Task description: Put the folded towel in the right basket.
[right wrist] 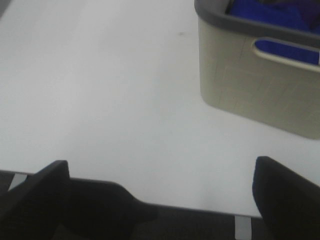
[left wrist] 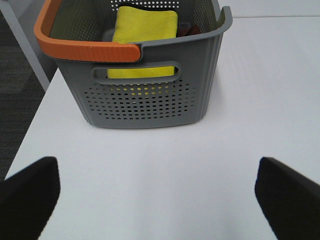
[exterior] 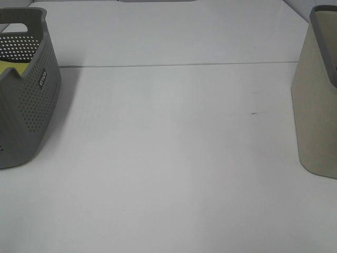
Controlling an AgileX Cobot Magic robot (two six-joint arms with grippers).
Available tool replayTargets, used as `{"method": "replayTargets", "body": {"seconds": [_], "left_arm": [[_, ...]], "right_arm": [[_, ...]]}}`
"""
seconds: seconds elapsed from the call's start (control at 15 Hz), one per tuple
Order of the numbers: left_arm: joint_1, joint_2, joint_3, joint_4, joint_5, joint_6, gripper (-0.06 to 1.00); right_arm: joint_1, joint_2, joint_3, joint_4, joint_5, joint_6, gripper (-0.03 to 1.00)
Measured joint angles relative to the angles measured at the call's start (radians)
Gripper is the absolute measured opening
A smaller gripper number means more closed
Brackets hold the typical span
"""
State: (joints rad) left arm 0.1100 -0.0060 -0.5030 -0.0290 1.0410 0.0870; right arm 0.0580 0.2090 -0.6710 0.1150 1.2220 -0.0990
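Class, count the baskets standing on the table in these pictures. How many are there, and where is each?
2. A grey perforated basket stands at the table's left edge, holding a yellow towel; a beige basket stands at the right edge, with blue cloth inside.

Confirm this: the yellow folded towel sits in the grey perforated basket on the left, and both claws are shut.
Not quite. The yellow folded towel does lie in the grey perforated basket on the left, but the claws are not shut. The left wrist view shows the left claw with its fingers wide apart, and the right wrist view shows the same for the right claw. Both hold nothing.
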Motion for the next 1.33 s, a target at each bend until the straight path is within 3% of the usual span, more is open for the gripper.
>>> {"method": "replayTargets", "body": {"seconds": [0.33, 0.53, 1.33], "left_arm": [[0.000, 0.000, 0.000, 0.000, 0.000, 0.000, 0.99], [0.000, 0.000, 0.000, 0.000, 0.000, 0.000, 0.99], [0.000, 0.000, 0.000, 0.000, 0.000, 0.000, 0.99]], "right_arm": [[0.000, 0.001, 0.173, -0.046, -0.008, -0.051, 0.97], [0.000, 0.002, 0.194, -0.046, -0.126, -0.049, 0.97], [0.000, -0.081, 0.197, -0.020, -0.128, 0.009, 0.97]]}}
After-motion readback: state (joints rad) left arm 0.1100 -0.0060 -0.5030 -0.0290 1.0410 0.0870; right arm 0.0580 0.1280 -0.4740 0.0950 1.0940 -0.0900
